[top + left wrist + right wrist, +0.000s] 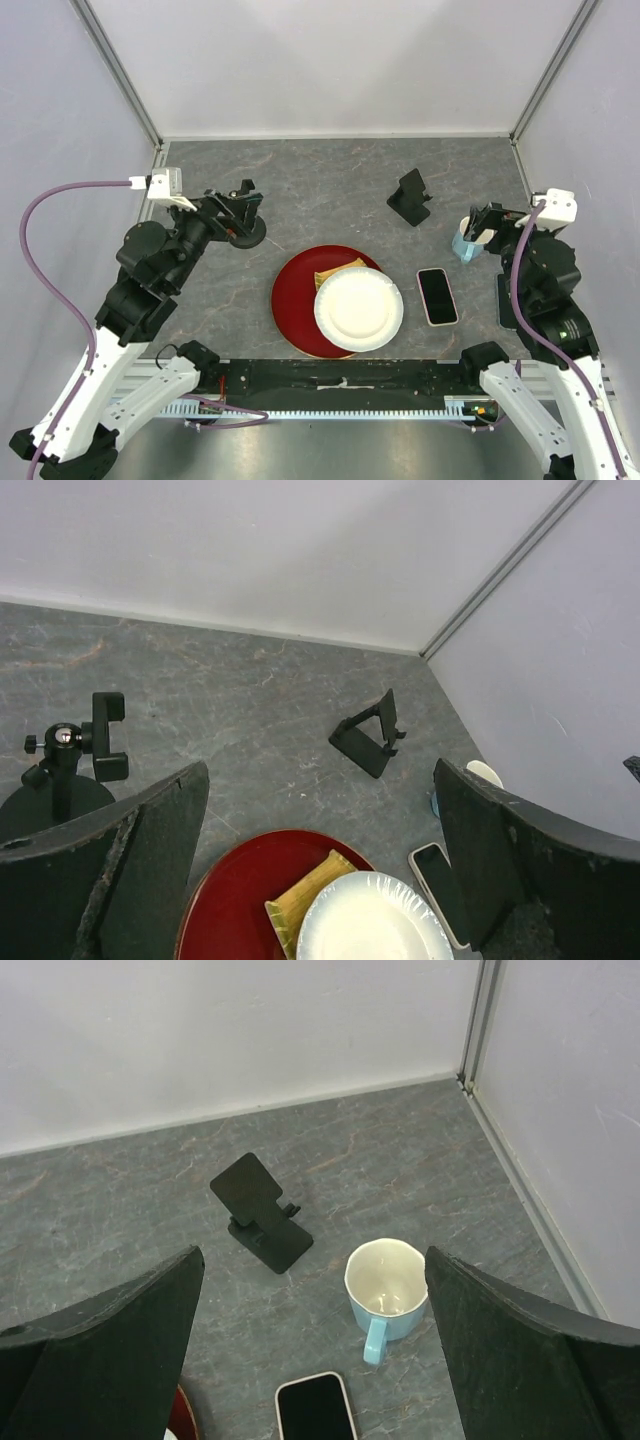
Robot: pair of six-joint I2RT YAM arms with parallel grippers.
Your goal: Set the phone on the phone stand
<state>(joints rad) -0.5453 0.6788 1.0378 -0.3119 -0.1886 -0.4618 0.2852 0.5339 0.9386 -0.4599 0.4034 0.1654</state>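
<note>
The phone (437, 296) lies flat, screen up, on the grey table to the right of the white paper plate; it also shows in the right wrist view (316, 1408) and, partly behind a finger, in the left wrist view (432, 872). The black phone stand (410, 197) stands empty at the back right, with its tilted rest up (258, 1212) (368, 738). My right gripper (487, 222) (313, 1255) is open and empty, raised above the mug. My left gripper (235, 205) (320, 770) is open and empty, raised over the left of the table.
A light blue mug (466, 240) (387, 1290) stands to the right of stand and phone. A red plate (295, 300) holds a white paper plate (358, 308) and a yellow-green piece (300, 895). A black tripod clamp (245, 228) (70, 750) stands left. A dark flat object (506, 300) lies by the right arm.
</note>
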